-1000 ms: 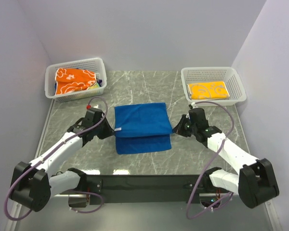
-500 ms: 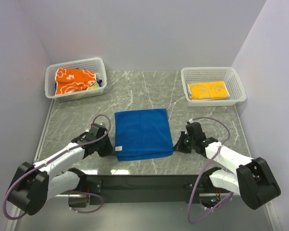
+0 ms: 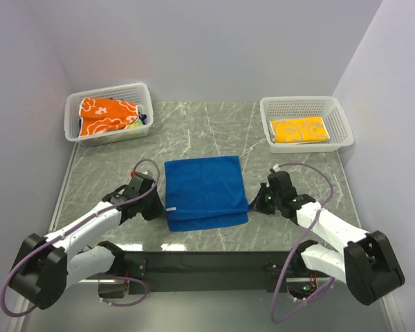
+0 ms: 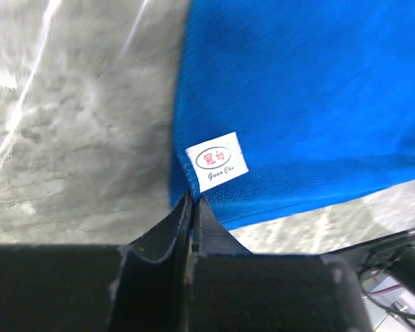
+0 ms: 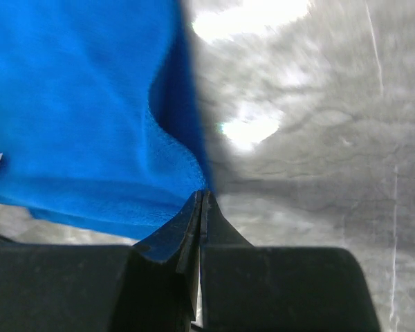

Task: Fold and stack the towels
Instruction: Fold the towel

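The blue towel lies folded in the middle of the table, its upper layer a little behind the lower layer's near edge. My left gripper is shut on its near left corner, beside the white label. My right gripper is shut on its near right corner, where the cloth bulges up. The towel fills part of the left wrist view and the right wrist view. The orange towel lies crumpled in the left basket. The yellow towel lies folded in the right basket.
A white mesh basket stands at the back left and another at the back right. The grey marble table shows between them. Side walls close in left and right.
Both grippers drew the towel's upper layer toward the near edge, then moved back a little, so the lower layer's near edge shows again.
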Tool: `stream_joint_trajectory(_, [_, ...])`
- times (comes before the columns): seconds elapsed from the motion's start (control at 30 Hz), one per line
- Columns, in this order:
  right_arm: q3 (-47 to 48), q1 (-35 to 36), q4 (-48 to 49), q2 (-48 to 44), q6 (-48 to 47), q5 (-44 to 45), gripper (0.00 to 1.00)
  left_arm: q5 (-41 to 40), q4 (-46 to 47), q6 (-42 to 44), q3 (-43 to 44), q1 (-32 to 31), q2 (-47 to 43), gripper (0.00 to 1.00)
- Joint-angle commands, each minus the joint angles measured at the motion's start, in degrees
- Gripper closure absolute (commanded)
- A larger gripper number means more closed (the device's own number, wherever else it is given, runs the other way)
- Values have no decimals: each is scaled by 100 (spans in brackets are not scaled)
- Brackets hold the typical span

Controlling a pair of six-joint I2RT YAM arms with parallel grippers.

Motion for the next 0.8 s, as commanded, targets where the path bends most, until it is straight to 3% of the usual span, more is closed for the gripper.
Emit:
stream_joint_trajectory(0.0, [562,7,-499,-477,-210,251,100,-261,-386,20,660,-23,-337,99])
stream_joint_trajectory(0.2, [906,7,-1229,-1110,-290,85,100,-183,-1064,-68,1109,-66,-812,99])
stream_joint_trajectory(0.4, [625,16,-1554,-1646,-193,-127,100,116,-1362,-384,988,-356,-1225,98])
stream_joint_trajectory(0.77, [-368,33,-562,-893,-26,-207,100,248,-476,-709,-261,-541,-796,98])
